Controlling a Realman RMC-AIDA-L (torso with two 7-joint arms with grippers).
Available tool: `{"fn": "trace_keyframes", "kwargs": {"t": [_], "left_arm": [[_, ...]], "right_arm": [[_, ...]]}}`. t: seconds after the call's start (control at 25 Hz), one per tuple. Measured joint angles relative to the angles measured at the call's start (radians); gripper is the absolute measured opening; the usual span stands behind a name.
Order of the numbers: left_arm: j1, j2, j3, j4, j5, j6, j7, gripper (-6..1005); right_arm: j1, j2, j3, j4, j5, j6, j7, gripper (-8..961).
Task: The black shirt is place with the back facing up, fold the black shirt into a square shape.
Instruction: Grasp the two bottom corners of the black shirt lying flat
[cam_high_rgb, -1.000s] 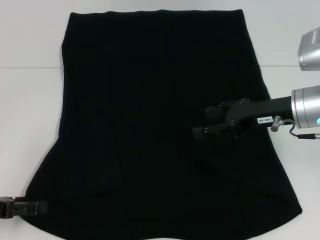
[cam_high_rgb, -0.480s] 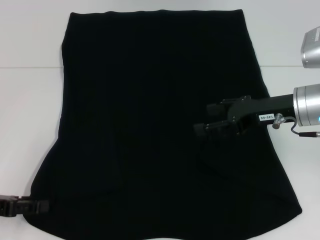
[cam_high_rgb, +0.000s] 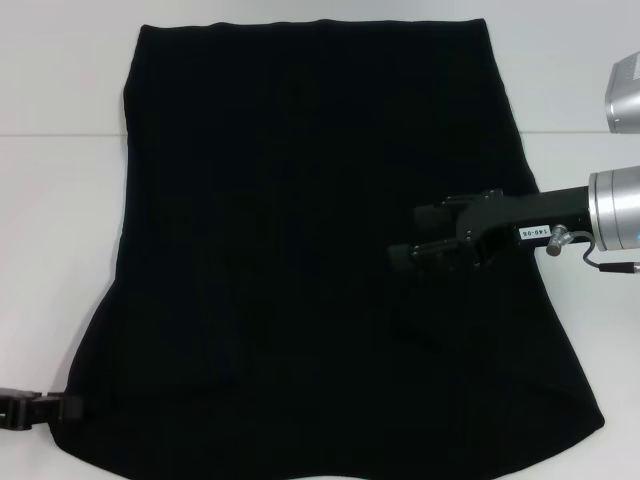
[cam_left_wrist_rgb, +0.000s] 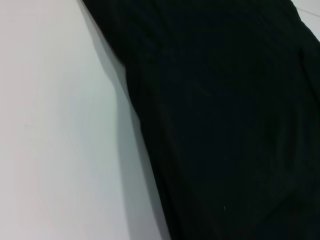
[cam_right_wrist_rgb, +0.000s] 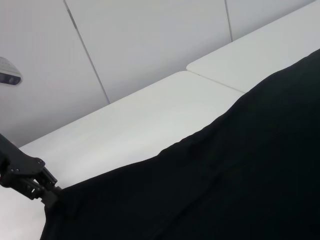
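**Fold status: sides look tucked in, square not made yet**

The black shirt (cam_high_rgb: 320, 250) lies flat on the white table (cam_high_rgb: 60, 220), filling most of the head view, far hem near the table's back edge, near hem flaring out toward the robot. No sleeves stick out on either side, so my read is they're already folded inward (judgement only: black on black, no fold lines readable). What's left: the shape is a long panel, wider at the near end, not a square. At least one more fold, bringing one end over the other, looks needed.

Right gripper (cam_high_rgb: 405, 252) hovers over the right-centre of the shirt, arm reaching in from the right edge. Its fingers (cam_high_rgb: 432, 213) stand wide apart with nothing between them; whether the tips touch the fabric is not clear.

Left gripper (cam_high_rgb: 68, 408) sits low at the near-left corner of the shirt, just at the fabric's edge. Cannot tell whether it is gripping the hem or if the fingers are apart or together; most of it is cut off by the frame.

Hidden or unclear:
- Near hem runs out of the head view.
- Left wrist view shows only the shirt's edge on table, no fingers.
- Collar, seams, layer count: unreadable.
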Motion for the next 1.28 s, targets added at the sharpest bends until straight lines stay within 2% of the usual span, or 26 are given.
{"fn": "trace_keyframes", "kwargs": {"t": [0.24,0.48,0.76,0.88,1.28], "left_arm": [[-0.005,0.0,0.001,-0.002,0.0,-0.002,0.0,178],[-0.013,0.0,0.0,-0.002,-0.003,0.0,0.0,-1],[-0.027,0.0,-0.002,-0.012,-0.033,0.012,0.004,-1],[-0.031,0.0,-0.002,-0.02,-0.037,0.013,0.004,-1],[-0.041,0.0,-0.001,-0.026,-0.039,0.021,0.002,-1]], "right_arm": [[-0.002,0.0,0.002,0.0,0.0,0.0,0.0,914],[-0.007,-0.001,0.001,0.0,0.0,0.003,0.0,914],[-0.013,-0.009,0.001,0.0,-0.007,0.005,0.042,915],[-0.029,-0.031,-0.005,0.0,-0.009,-0.001,0.114,915],[-0.145,-0.134,-0.002,-0.002,-0.099,-0.089,0.421,915]]}}
